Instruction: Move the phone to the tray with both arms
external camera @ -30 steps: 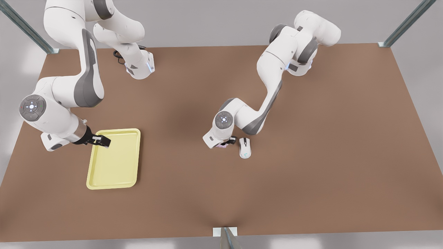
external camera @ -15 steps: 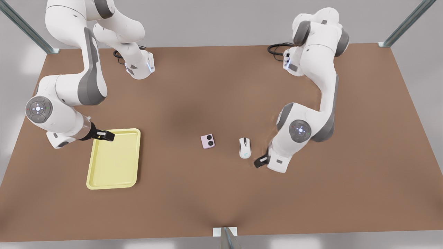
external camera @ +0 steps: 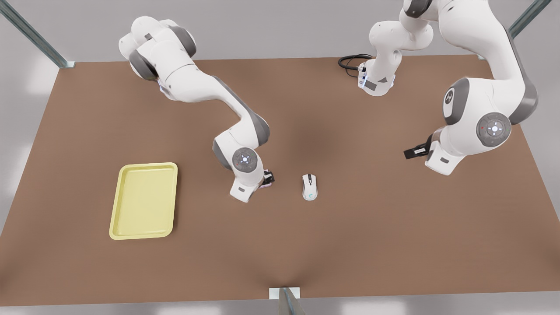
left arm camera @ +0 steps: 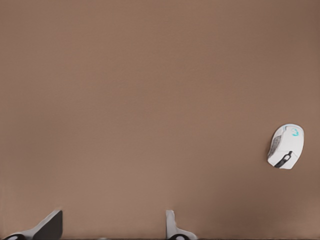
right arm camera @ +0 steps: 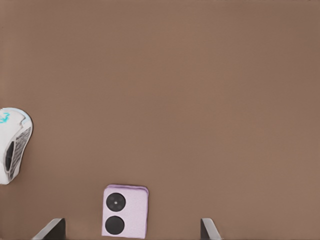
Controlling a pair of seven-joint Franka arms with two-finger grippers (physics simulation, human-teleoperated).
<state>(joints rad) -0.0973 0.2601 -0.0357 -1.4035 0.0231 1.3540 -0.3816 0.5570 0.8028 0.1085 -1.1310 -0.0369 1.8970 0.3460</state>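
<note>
The pale pink-lilac phone [right arm camera: 125,210] lies flat on the brown table, its two dark lenses up. My right gripper [right arm camera: 129,229] hangs just over it, open, one finger on each side and neither touching it. In the front view this gripper [external camera: 267,177] sits near the table's middle and covers most of the phone [external camera: 266,185]. The pale yellow tray [external camera: 114,210] lies bare toward the front view's left. My left gripper [external camera: 413,152] waits at the front view's right above the table, and its fingers [left arm camera: 50,226] stand open with nothing between them.
A white computer mouse [external camera: 309,187] lies just to the front view's right of the phone, also seen as the mouse [right arm camera: 12,150] and the mouse [left arm camera: 286,146] in the wrist views. Black cable [external camera: 350,61] coils by the far arm base. Bare table separates phone and tray.
The arm at the front view's right left the phone and swung back to the right. The other arm left the tray and came down over the phone. The phone moved a little to the front view's left.
</note>
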